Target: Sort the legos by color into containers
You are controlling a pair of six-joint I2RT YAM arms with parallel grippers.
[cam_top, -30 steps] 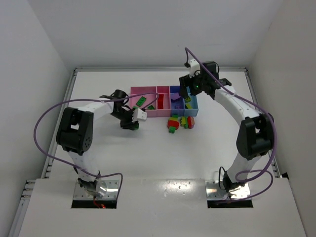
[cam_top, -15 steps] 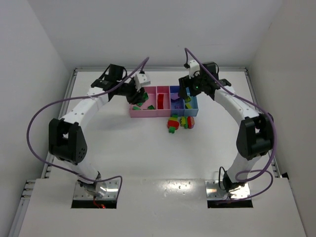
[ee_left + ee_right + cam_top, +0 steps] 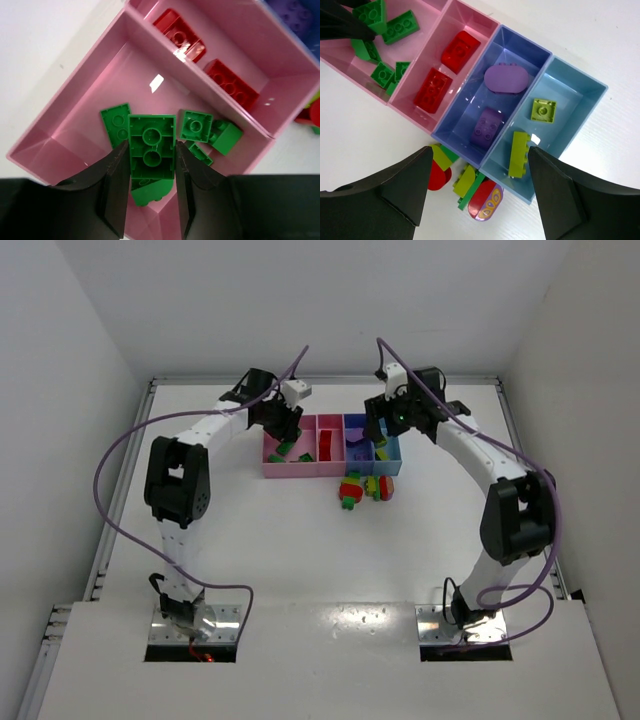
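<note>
My left gripper is shut on a green lego and holds it above the wide pink bin, which holds several green legos. In the top view the left gripper hovers over that bin. My right gripper is open and empty above the near edge of the blue-violet bin and light blue bin. The narrow pink bin holds two red legos. Two purple legos and two yellow-green legos lie in the blue bins.
Two multi-colour lego stacks lie on the table just in front of the bins: one red, yellow and green, one with a purple-patterned red piece. In the top view they sit at the bins' near side. White walls enclose the table.
My left arm has swung from the table in front of the bins up and back over the wide pink bin. The right arm has stayed still.
</note>
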